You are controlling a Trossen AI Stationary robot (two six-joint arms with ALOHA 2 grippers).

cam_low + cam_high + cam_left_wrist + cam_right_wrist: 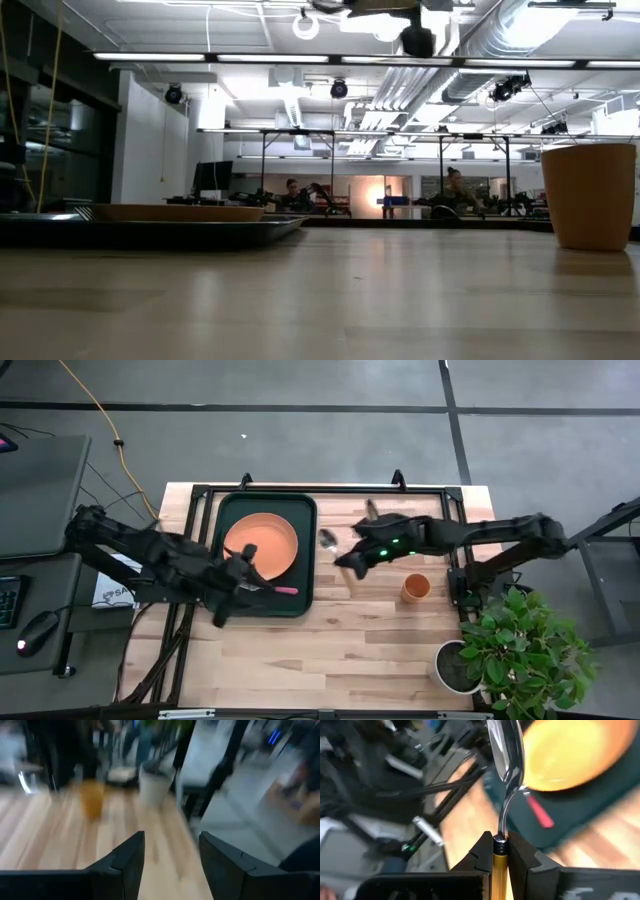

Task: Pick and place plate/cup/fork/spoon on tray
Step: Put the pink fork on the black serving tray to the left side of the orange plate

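The dark green tray [300, 510] lies at the table's far left. On it sit the orange plate [262, 545] and the pink-handled fork [283, 591], which lies near the tray's near rim. My left gripper [172, 840] hovers open over the tray's near part [250, 575], with nothing between its fingers. My right gripper [350, 565] is shut on the spoon [328, 539], just right of the tray. The orange cup [416, 587] stands upright on the table farther right, also seen in the low view [590, 195]. My right gripper pinches the spoon's yellow handle [500, 854] between its two fingers, at the end next to the metal neck. The handle runs back along the fingers. The silver bowl [507, 745] sticks out ahead of the fingertips toward the tray, and the spoon is clear of the table.
A potted green plant [515, 650] stands at the table's near right corner. Bare wood lies between the tray and the cup and along the near edge. A keyboard and mouse [35, 630] sit on a side desk to the left.
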